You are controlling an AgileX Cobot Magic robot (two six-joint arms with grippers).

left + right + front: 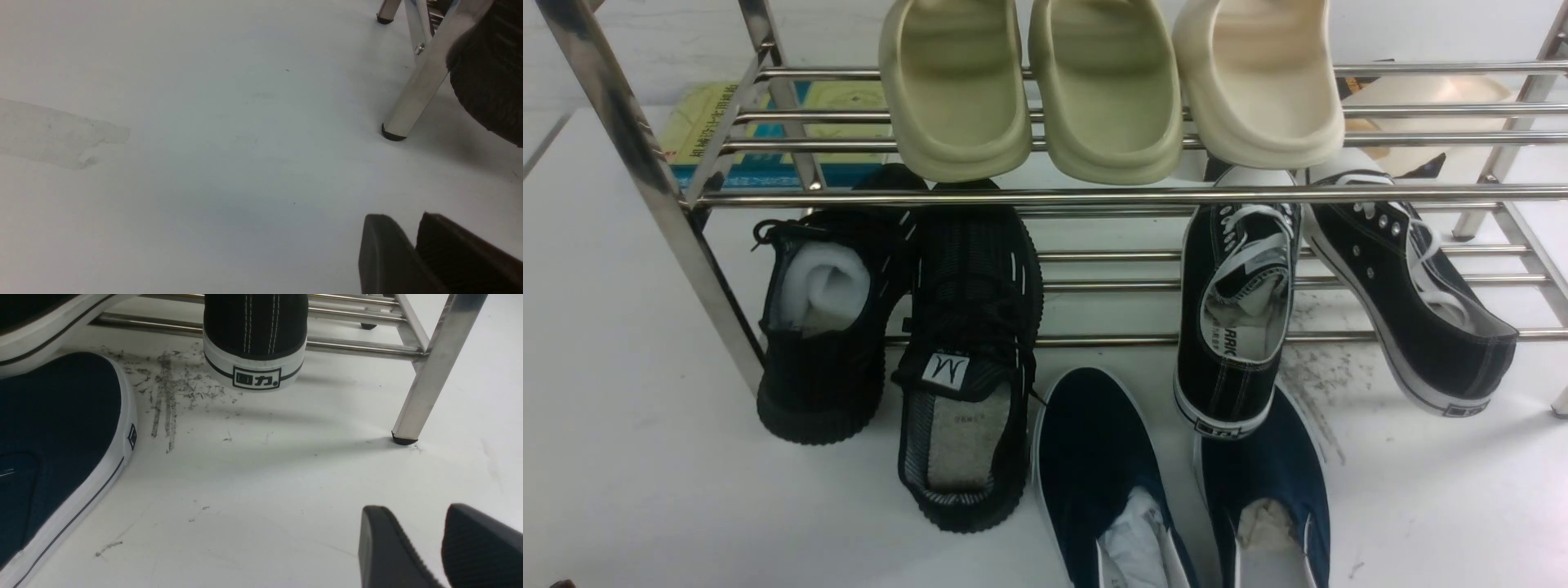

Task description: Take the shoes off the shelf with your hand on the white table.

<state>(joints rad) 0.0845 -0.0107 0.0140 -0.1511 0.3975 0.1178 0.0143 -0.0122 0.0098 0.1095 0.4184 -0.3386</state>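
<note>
With my left gripper [412,249] and right gripper [439,547] both released and grasping nothing, I judge the job nearly done: the shoes [1176,482] lie on the white table [629,457], at six o'clock of the shelf [1094,196].

Three beige slides [1107,86] hang over the top tier's front edge; black knit sneakers [898,327] and laced sneakers [1339,286] overhang the lower.
</note>
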